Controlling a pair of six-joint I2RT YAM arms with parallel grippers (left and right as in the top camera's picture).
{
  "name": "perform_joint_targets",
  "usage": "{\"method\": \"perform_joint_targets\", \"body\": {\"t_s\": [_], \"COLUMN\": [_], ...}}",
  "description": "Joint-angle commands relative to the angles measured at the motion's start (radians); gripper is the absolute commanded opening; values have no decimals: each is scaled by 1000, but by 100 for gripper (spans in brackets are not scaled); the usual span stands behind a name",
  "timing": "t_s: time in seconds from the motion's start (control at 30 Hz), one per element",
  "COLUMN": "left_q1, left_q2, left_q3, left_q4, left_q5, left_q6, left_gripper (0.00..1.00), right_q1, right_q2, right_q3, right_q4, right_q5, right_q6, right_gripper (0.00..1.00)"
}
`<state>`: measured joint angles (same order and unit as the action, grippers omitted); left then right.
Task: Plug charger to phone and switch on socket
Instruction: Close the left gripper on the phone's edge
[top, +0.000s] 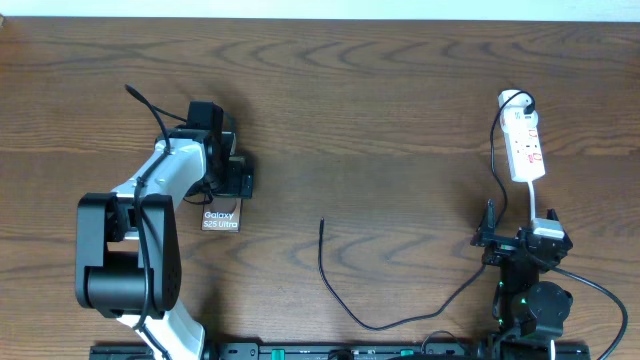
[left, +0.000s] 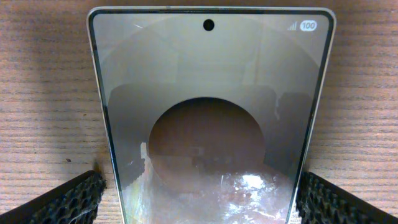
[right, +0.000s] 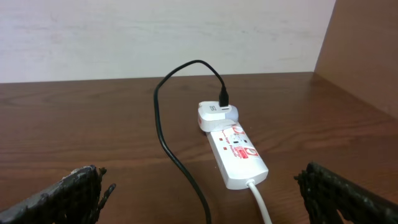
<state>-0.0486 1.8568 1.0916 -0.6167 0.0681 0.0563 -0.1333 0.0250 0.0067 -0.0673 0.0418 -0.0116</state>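
Left gripper (left: 199, 196) straddles the phone (left: 211, 81), jaws spread, pads (left: 78, 200) just beside its edges. Right gripper (right: 205, 193) gapes empty toward the socket (right: 239, 155); the charger cable (right: 163, 124) lies between them.

The bronze phone (top: 221, 218) lies flat at the left, white lettering up. The white, red-marked socket (top: 526, 148) lies at the far right. The black charger (top: 321, 250) is plugged into its far end and loops near, its tip free at centre.
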Motion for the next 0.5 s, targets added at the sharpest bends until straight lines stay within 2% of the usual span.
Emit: {"method": "perform_joint_targets", "body": {"t_s": [0.0,0.47], "left_q1": [-1,-1], "left_q2": [19,19], "left_q3": [-28,-31], "left_q4": [1,-37], "left_q5": [-6,-5], "left_q6": [-1,-1], "left_gripper": [98,98], "right_q1": [2,2], "right_q2": [-5,-5], "right_q3": [-1,-1], "right_q4": [-4,-4], "right_q5": [8,8], "right_q6": [-8,-8], "right_gripper": [99,99]}}
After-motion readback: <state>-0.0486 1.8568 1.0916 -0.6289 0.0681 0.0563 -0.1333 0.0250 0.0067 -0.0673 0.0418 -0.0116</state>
